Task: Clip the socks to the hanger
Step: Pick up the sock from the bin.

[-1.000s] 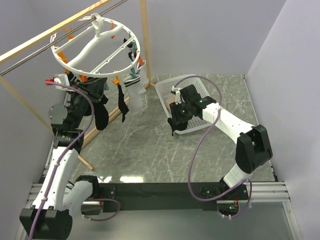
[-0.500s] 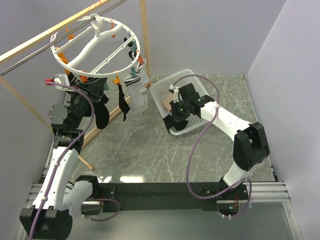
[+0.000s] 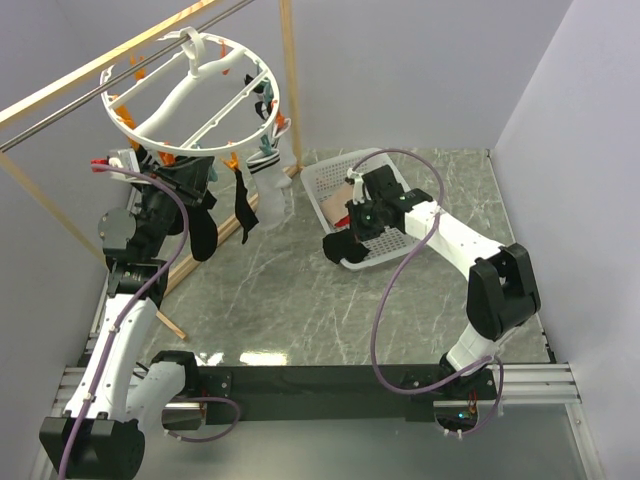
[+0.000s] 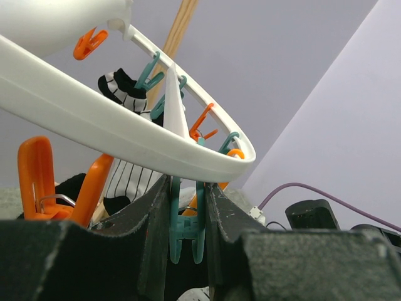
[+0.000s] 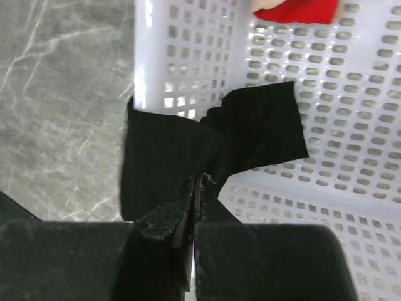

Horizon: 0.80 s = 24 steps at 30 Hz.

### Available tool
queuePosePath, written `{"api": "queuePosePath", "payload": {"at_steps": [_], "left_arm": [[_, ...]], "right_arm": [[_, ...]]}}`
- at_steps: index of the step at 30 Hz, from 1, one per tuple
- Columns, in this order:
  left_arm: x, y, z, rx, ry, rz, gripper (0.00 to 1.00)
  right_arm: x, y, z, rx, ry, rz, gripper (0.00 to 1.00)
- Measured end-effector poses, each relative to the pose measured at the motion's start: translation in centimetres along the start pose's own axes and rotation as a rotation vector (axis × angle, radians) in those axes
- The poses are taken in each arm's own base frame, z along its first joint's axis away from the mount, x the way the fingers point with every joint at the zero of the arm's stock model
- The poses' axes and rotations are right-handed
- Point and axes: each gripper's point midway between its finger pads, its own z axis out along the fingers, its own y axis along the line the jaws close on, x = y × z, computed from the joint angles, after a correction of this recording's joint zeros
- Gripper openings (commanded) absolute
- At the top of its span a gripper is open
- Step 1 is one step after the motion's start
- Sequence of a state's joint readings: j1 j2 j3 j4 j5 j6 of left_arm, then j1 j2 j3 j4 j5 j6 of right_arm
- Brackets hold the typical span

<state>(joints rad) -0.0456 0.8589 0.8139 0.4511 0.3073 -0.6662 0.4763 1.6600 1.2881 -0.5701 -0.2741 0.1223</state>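
The right tool [image 5: 195,188] is pinched tight on a bunched fold of a black sock [image 5: 156,157]. The sock drapes over the rim of the white laundry basket [image 5: 326,81], part inside and part hanging outside toward the desk [image 5: 56,75]. The risk, as I judge it, is that only a thin fold is caught. A lift may let the cloth slide out, or the sock's tail may snag the mesh and drag the light basket along. The left tool [image 4: 187,207] is well apart from the basket, up at the hanger [image 4: 125,135], its fingers [image 4: 150,213] squeezed on a teal clip [image 4: 187,235]. I cannot tell whether the clip's mouth stands open. If that squeeze slips, the clip would close before the sock arrives, and the hook-hung hanger could swing. The right wrist view best shows the pinch itself; a red item [image 5: 297,9] at the basket's far end shows in the top view too. The left wrist view best shows the clip between the fingers; a striped sock [image 4: 128,94] already hung shows in the top view too. Only the top view shows the whole gap from basket to hanger.
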Motion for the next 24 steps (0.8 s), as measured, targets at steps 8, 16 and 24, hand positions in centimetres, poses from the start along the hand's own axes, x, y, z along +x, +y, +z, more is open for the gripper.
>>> {"api": "queuePosePath", "payload": {"at_steps": [8,16,24], "left_arm": [[-0.1,0.0,-0.2,-0.005,-0.007,0.001,0.07],[-0.1,0.0,-0.2,-0.005,-0.008,0.000,0.07],[-0.1,0.0,-0.2,-0.006,-0.008,0.000,0.07]], "right_arm": [[-0.3,-1.7,-0.2,0.063,-0.012,0.031,0.00],[-0.2,-1.8,-0.2,0.066,-0.008,0.034,0.00],[-0.5,-3.3,-1.1,0.166,-0.002,0.045,0.00]]}}
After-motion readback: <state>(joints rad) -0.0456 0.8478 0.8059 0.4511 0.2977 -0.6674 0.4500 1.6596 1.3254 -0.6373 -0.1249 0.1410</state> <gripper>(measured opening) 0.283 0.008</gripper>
